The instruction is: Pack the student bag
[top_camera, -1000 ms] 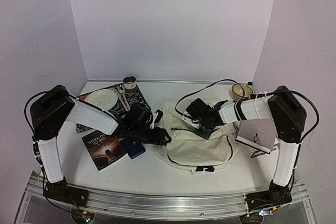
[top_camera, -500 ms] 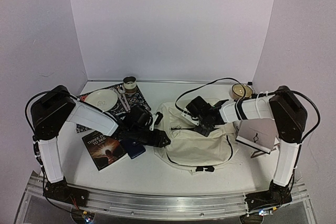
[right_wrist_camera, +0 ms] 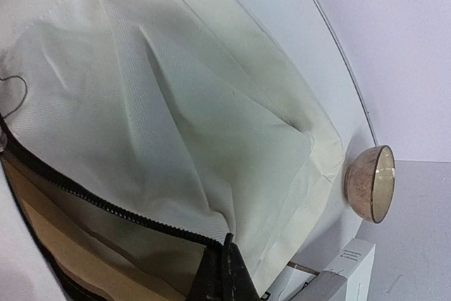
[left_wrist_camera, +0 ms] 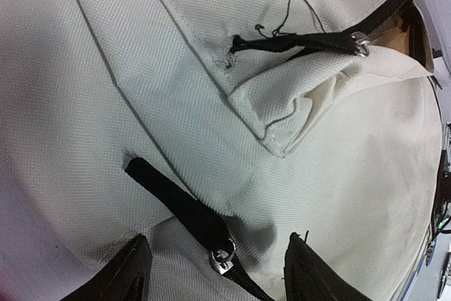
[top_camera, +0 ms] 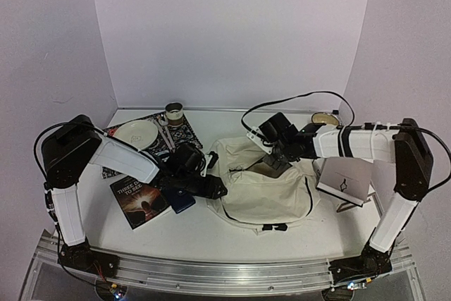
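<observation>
Lower centre, the right gripper [right_wrist_camera: 223,269] is clamped on the zipper edge of a cream fabric backpack [top_camera: 271,195]. The left gripper [left_wrist_camera: 217,239] gapes, straddling its black zipper pull [left_wrist_camera: 177,200].

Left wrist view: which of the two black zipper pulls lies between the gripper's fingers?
The lower zipper pull: its metal ring lies inside the open left gripper; the upper zipper pull sits by the student bag flap.
</observation>
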You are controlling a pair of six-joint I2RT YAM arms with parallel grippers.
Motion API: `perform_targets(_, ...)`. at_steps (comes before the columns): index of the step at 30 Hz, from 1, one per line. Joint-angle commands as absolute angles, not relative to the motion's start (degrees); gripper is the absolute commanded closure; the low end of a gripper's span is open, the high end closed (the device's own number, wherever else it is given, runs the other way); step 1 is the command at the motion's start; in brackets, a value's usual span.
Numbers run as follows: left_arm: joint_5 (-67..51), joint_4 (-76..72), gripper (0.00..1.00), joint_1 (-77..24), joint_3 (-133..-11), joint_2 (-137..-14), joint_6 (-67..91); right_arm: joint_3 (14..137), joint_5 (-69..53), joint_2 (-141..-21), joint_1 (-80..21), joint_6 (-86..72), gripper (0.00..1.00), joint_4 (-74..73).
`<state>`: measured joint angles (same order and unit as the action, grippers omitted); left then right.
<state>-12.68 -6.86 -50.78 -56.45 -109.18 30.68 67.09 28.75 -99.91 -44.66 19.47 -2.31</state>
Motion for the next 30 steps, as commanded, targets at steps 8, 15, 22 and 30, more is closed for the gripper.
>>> perform_targets(8, -2.06, 3.72, 0.27, -50.02, -58.21, -101.42, 28.07, 68.81, 23.44, -93.16, -44.78, 10.39, 1.00, -5.95)
perform_targets(15, 5.21, 9.13, 0.08, -47.47, -58.14, -95.67, 29.82, 68.73, 23.24, -92.12, -45.61, 8.04, 1.00, -7.57)
perform_targets(22, 9.37, 15.82, 0.01, -42.57, -58.67, -95.28, 35.19, 68.64, 21.84, -92.04, -46.26, 6.85, 1.00, -7.94)
perform_targets(30, 13.89, 20.10, 0.11, -41.01, -60.00, -96.19, 40.73, 68.40, 20.79, -92.72, -47.03, 5.81, 1.00, -8.37)
